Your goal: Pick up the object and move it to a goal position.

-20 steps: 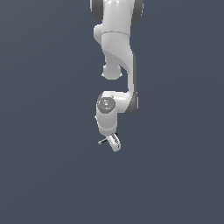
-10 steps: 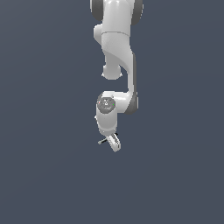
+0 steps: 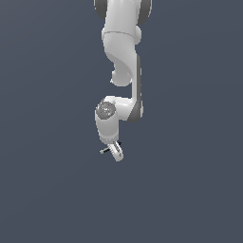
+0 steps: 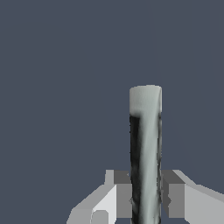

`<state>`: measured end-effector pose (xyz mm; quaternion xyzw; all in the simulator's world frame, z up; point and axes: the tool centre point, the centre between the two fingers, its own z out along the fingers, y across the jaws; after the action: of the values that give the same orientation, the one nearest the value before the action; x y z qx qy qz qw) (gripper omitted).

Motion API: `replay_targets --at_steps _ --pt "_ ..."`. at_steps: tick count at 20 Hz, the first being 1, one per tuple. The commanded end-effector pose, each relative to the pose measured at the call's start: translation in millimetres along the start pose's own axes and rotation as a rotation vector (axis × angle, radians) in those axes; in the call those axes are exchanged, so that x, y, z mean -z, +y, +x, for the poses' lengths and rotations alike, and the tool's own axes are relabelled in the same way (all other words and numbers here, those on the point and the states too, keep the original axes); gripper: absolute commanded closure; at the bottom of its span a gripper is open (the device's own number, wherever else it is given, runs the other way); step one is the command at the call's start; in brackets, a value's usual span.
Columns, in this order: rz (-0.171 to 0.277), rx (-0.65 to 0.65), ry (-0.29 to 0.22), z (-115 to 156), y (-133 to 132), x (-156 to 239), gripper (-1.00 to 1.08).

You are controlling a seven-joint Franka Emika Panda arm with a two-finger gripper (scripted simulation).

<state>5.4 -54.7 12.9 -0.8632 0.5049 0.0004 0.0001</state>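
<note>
My gripper (image 3: pixel 116 151) points down at the end of the white arm in the middle of the exterior view. It is shut on the object (image 3: pixel 104 151), a tiny thin stick that pokes out of the fingers toward the exterior view's left, with a dark bit (image 3: pixel 119 143) showing on the other side. In the wrist view the object (image 4: pixel 145 144) is a grey shaft with a dark streak and a pale end, clamped between my two fingers (image 4: pixel 118 192). My gripper (image 4: pixel 145 197) holds it off the ground.
A plain dark grey-blue ground (image 3: pixel 47 190) fills both views. The white arm's links (image 3: pixel 122 52) rise above the gripper to the top of the exterior view. No goal marker shows.
</note>
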Motion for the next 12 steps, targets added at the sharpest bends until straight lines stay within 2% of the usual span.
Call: replay_targets --at_steps 1,12 --pt "0.0 -0.002 0.001 13.8 16.4 2.1 1.08" --pt "0.0 -0.002 0.001 86.1 101.1 12.2 1.08"
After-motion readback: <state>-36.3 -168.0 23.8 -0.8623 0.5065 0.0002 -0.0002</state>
